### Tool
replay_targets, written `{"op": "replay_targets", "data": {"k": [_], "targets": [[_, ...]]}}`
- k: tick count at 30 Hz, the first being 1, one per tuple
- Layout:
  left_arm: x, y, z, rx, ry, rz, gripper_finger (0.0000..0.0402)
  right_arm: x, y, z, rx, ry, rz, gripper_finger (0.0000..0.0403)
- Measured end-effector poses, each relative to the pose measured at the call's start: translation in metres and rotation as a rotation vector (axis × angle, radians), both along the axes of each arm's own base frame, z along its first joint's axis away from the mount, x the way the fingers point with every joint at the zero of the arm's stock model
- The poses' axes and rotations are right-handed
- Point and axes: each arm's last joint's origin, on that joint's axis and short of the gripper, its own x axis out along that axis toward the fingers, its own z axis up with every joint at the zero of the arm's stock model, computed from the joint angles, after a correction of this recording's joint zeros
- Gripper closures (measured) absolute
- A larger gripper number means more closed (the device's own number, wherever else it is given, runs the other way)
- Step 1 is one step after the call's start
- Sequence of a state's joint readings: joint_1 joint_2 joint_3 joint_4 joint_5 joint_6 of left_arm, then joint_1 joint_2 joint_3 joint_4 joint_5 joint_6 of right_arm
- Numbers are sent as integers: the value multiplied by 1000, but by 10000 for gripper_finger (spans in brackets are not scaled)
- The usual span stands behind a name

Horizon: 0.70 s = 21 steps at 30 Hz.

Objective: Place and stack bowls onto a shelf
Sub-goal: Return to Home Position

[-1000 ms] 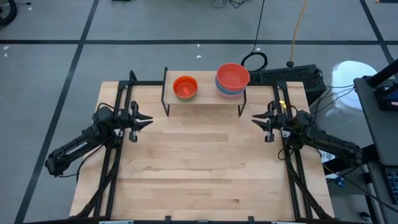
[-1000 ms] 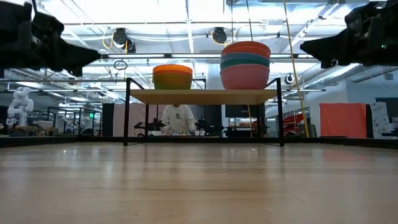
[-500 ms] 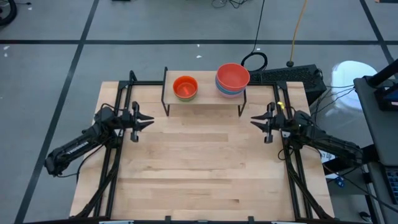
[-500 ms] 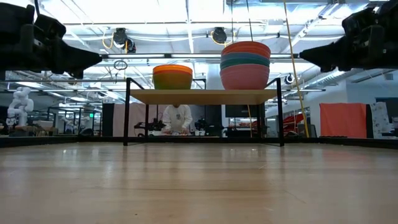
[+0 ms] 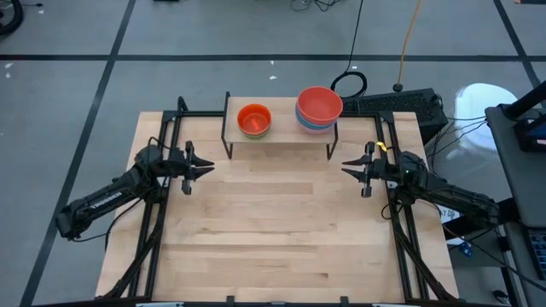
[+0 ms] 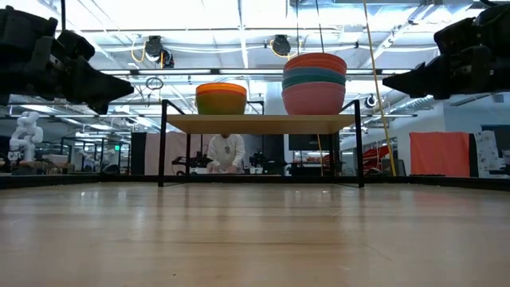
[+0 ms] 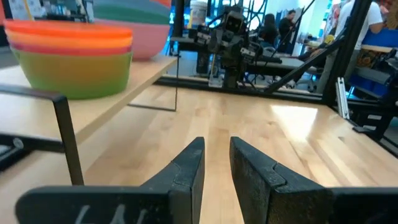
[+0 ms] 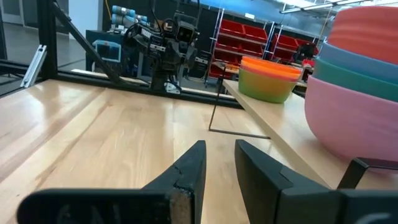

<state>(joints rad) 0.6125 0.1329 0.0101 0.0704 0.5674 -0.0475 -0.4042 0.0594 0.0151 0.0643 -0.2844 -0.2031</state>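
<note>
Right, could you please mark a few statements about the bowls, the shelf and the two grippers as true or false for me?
1. The green-bottomed stack and the pink-bottomed stack both stand on the shelf. True.
2. The left gripper holds a bowl. False: it holds nothing, over the left side of the table.
3. The pink-bottomed stack is the taller one. True.
4. The right gripper touches the shelf. False: it is apart from it, over the table's right side.
5. A bowl lies on the table in front of the shelf. False: every bowl in view is on the shelf.
</note>
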Motion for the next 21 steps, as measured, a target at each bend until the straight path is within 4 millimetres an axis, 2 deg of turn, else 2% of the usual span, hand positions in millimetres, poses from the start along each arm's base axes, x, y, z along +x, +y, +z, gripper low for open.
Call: {"op": "replay_targets", "data": {"k": [21], "targets": [[1, 0, 0, -7, 4, 1, 321, 0, 0, 2, -9, -21, 4, 325]]}}
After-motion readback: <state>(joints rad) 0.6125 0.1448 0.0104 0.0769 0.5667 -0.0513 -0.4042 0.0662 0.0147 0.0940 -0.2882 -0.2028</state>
